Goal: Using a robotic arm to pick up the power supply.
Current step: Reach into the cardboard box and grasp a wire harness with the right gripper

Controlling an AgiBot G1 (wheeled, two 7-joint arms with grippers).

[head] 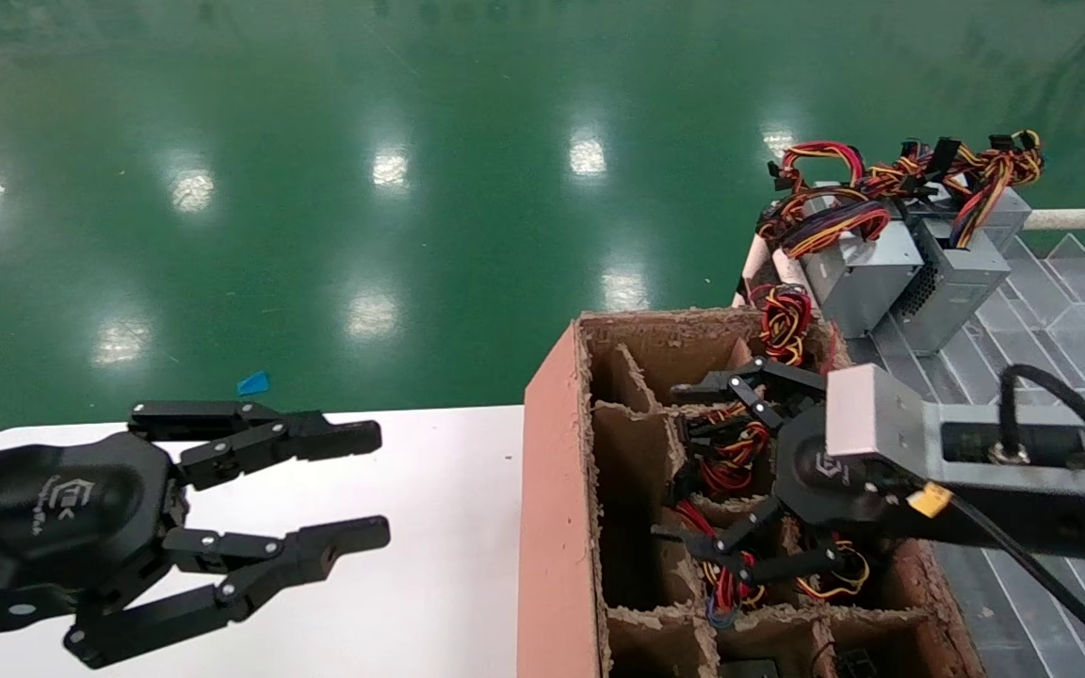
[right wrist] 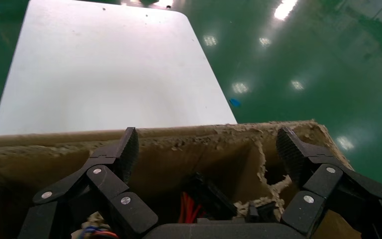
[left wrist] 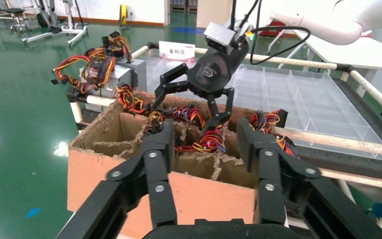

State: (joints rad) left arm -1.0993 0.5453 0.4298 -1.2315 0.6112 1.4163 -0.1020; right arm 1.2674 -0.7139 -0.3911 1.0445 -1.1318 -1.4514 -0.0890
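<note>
Two black two-finger linkage grippers at hand, only one at work. At centre right of the head view, right gripper [head: 670, 463], on its silver-grey block wrist with black cable and yellow tag, hanging over the brown cardboard box [head: 552, 490] with torn paper dividers; jaws spread wide, gripping nothing, fingertips just above the tangle of wire. At lower left, left gripper [head: 380, 483] parked over the white table [head: 448, 527], jaws likewise wide and empty. Directly beneath the right gripper, in a middle compartment of the box, the power supply [head: 736, 457]: only its coiled bundle of red, yellow and black wires with black plugs on show, the grey sheet-metal body sunk between the dividers and mostly hidden. Further off, at upper right, two spare grey metal units [head: 867, 268] with perforated vent sides and the same wire bundles, resting on a clear-panelled rack, well apart from the gripper. Judging by those: probably a stiff, fairly heavy casing with smooth sides apt to slip, topped by soft, springy wiring likely to snag on the ragged dividers or stretch if pulled alone. Best hold, probably, across two opposite flat metal walls, below the wires, with a straight upward lift; hard to tell whether the compartment leaves room for the fingers.
</note>
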